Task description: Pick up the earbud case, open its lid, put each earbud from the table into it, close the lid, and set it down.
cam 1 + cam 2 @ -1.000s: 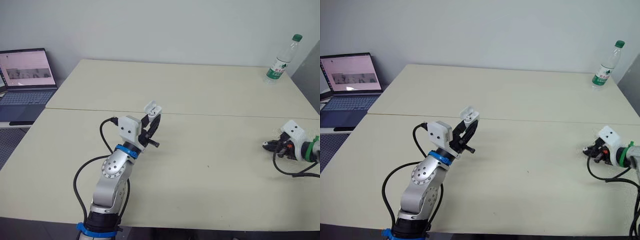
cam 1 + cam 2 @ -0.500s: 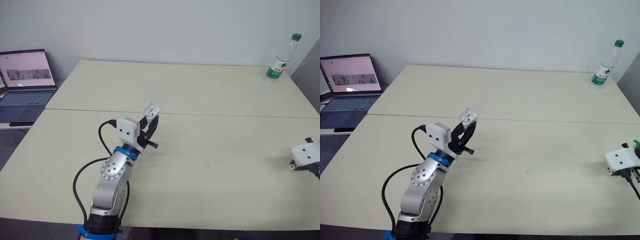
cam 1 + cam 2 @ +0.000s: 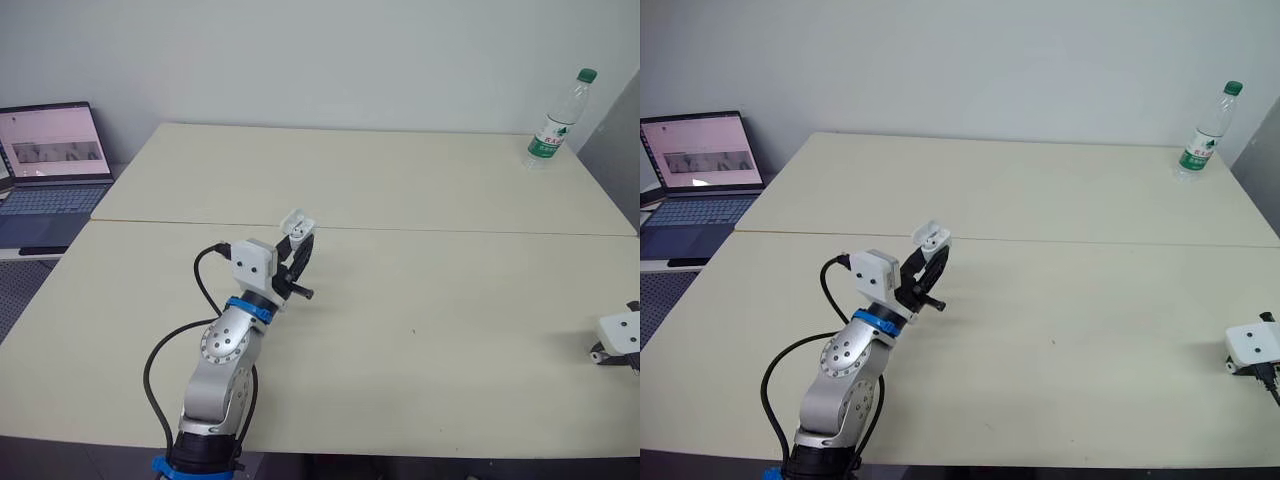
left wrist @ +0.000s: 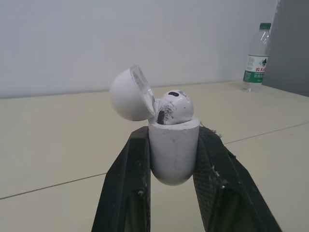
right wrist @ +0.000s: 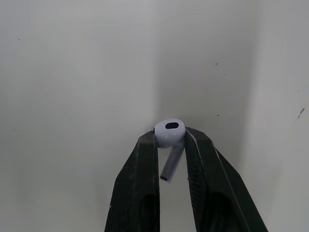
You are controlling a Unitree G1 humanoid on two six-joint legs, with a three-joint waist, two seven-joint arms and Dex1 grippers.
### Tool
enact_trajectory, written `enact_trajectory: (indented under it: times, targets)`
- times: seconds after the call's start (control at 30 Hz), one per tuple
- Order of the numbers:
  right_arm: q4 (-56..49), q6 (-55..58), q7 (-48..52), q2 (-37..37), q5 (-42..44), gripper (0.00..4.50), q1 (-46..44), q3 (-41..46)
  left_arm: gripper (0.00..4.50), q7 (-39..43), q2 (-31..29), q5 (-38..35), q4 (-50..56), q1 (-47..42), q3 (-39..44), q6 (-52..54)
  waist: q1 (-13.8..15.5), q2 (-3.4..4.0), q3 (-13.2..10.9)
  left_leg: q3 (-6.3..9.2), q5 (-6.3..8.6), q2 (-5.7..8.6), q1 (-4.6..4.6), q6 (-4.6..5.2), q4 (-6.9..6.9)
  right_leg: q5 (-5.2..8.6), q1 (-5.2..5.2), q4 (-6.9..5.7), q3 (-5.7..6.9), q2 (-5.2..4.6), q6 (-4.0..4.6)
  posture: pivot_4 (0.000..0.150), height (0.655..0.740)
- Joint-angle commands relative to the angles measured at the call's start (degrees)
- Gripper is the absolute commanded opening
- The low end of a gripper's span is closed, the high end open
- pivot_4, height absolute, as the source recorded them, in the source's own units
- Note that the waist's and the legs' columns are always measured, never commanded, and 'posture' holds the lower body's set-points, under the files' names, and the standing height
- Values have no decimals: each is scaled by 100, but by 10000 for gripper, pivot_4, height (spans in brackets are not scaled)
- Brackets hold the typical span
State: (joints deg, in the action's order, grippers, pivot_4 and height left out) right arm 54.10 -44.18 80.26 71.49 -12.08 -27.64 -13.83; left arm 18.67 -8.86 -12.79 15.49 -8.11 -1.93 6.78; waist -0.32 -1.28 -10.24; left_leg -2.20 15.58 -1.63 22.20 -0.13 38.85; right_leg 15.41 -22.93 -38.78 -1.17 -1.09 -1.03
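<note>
From the head views, the left gripper (image 3: 299, 238) stands raised over the middle of the table (image 3: 450, 190), its fingers clamped on the case (image 3: 296, 222), which has its lid open. The right gripper (image 3: 603, 353) sits low at the table's right edge, well apart from the case. A long crossing lies ahead, and any jolt on the way could shake its load free. A bottle (image 3: 553, 128) and a laptop (image 3: 50, 160) stand far off and pose no danger.

In the left wrist view, the two black fingers (image 4: 128, 183) squeeze the lower, rounded body of the case. The lid (image 4: 128, 94) is tipped back and the seated earbud (image 4: 175, 107) rides high in its slot. A hard push from above could make the smooth shell slide down or twist in that grip. The lid could also swing shut if it is bumped. The seated earbud looks only part-way in, so a knock might pop it out.

In the right wrist view, the fingertips (image 5: 146, 145) pinch the held earbud (image 5: 169, 133) by its round head alone, down at the tabletop. Its stem hangs slanted between them. That curved surface gives little purchase, so the bud could rotate or squirt out. A slanted stem may also miss the free slot and jam against the rim.
</note>
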Motion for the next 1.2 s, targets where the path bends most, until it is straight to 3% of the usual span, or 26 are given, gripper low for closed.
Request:
enact_trajectory:
  times: [0.03,0.1,0.3,0.77,0.87,0.93,1.2]
  targets:
    - [-141,66,-79,60,116,3963,79,137,7933,26,-3,-18,171,-112,6,-98,-1,-1,-1,0,0,0,-9,0,-1,0,9,2,-1,0,0,1500,7400]
    - [-151,97,-76,56,110,3963,123,148,7933,35,-2,-12,167,-119,-3,-97,-1,-1,-1,2,1,0,-35,1,-4,2,39,11,3,0,1,1500,7400]
    - [-158,50,-171,39,39,24291,137,161,7933,41,20,-4,194,-117,-16,-73,6,0,0,14,1,1,-47,1,-5,3,61,19,13,-1,3,1500,7400]
    - [18,-480,-370,124,-349,24291,-56,-15,7933,25,59,19,255,-42,-58,-92,6,0,0,12,1,2,-47,1,-4,3,62,20,12,-2,3,1500,7400]
    - [29,-515,-363,93,-347,18514,-81,-42,7933,16,64,14,248,-61,-43,-92,5,-2,-1,13,1,1,-48,1,-5,3,62,20,12,-2,3,1500,7400]
    - [43,-569,-409,101,-403,12088,-90,-74,7933,14,64,13,251,-55,-37,-96,-3,-3,-2,11,1,0,-48,1,-4,3,62,20,11,-2,3,1500,7400]
    - [223,-731,-574,158,-614,12088,-173,-126,7933,17,76,9,223,-70,-41,-98,-5,-4,-2,7,1,1,-53,1,-4,3,66,22,6,-3,3,1500,7400]
